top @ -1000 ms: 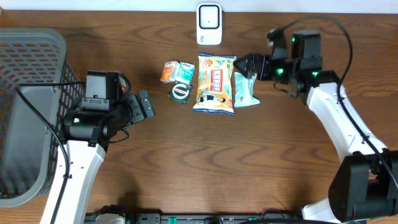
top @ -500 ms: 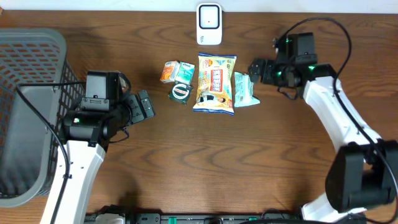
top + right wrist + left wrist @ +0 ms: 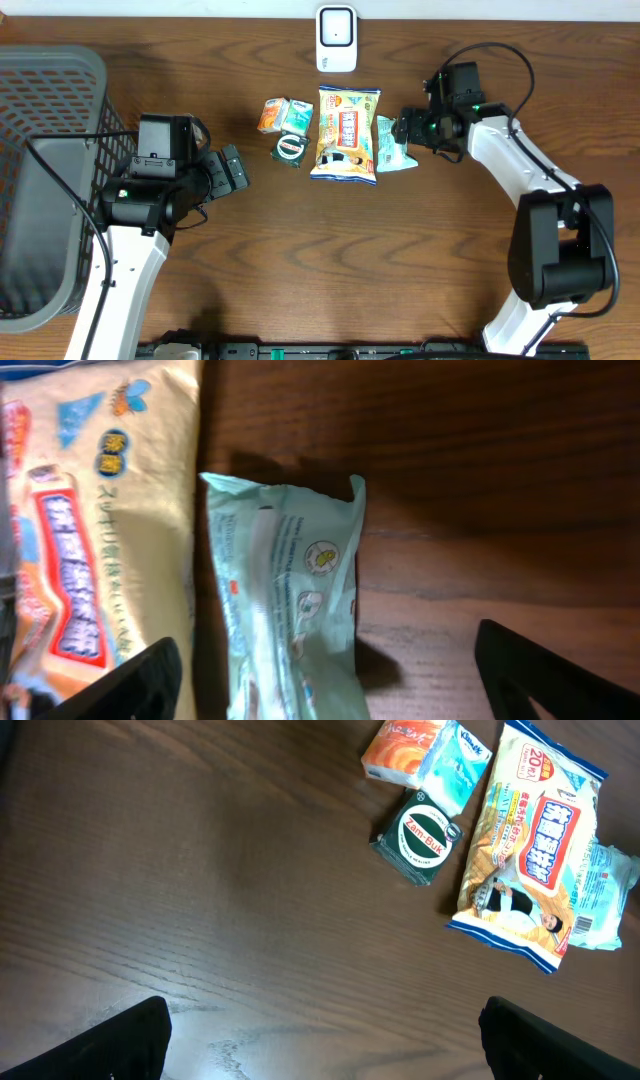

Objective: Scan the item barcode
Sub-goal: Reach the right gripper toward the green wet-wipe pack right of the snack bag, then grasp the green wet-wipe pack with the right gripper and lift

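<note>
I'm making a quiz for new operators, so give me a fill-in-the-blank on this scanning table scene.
1. The open right gripper is poised at the mint-green pack, which lies beside the ___ wipes pack.
2. The left gripper holds ___.
3. The grey basket stands on the robot's ___ side.
Missing: yellow; nothing; left.

We see soft, even light from above on the dark table (image 3: pixel 400 260). A pale glare patch marks the left wrist view; the teal packet (image 3: pixel 290 610) casts short shadows and looks slightly blurred.
</note>
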### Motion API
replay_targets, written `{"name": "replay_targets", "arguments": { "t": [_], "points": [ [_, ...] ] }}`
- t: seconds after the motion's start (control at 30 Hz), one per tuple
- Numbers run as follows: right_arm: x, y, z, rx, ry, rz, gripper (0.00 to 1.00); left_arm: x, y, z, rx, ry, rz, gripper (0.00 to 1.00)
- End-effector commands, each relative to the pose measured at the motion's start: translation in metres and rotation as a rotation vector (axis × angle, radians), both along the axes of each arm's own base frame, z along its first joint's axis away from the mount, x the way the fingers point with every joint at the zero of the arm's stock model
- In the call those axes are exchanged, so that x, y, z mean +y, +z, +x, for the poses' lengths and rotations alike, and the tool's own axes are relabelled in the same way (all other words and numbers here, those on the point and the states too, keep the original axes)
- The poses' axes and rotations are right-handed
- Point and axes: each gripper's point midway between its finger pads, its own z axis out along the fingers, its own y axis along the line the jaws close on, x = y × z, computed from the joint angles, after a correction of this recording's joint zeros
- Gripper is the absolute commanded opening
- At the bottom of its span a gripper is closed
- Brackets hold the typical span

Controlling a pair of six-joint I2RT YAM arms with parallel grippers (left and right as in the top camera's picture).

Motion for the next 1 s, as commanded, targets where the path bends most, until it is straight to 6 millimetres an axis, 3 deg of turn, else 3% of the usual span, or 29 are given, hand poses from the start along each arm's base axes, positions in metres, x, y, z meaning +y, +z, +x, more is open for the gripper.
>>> {"name": "replay_targets", "arguments": {
  "t": [0.0, 0.13, 0.33, 0.37, 0.67, 0.87, 0.97],
  "points": [
    [0.003, -0.009, 0.001, 0.010, -0.001, -0.005, 0.88, 0.004, 0.002, 0.002, -0.005, 0.010, 0.012, 0.98],
    [0.006, -0.018, 0.001, 0.022, 0.020, 0.001, 0.92, 0.004, 0.002, 0.002, -0.005, 0.010, 0.012, 0.98],
    [0.012, -0.031, 0.002, 0.034, 0.045, 0.033, 0.81, 0.004, 0.002, 0.002, -0.005, 0.010, 0.012, 0.98],
    [0.017, -0.032, 0.001, 0.039, 0.061, 0.059, 0.73, 0.004, 0.002, 0.002, -0.005, 0.010, 0.012, 0.98],
    [0.019, -0.053, -0.005, 0.085, 0.088, 0.055, 0.42, 0.004, 0.002, 0.002, -0.005, 0.010, 0.012, 0.98],
    [0.020, -0.059, -0.013, 0.123, 0.092, 0.064, 0.02, 0.004, 0.002, 0.002, -0.005, 0.010, 0.012, 0.98],
    [0.024, -0.054, -0.015, 0.128, 0.103, 0.096, 0.01, 0.004, 0.002, 0.002, -0.005, 0.010, 0.012, 0.98]
  ]
}}
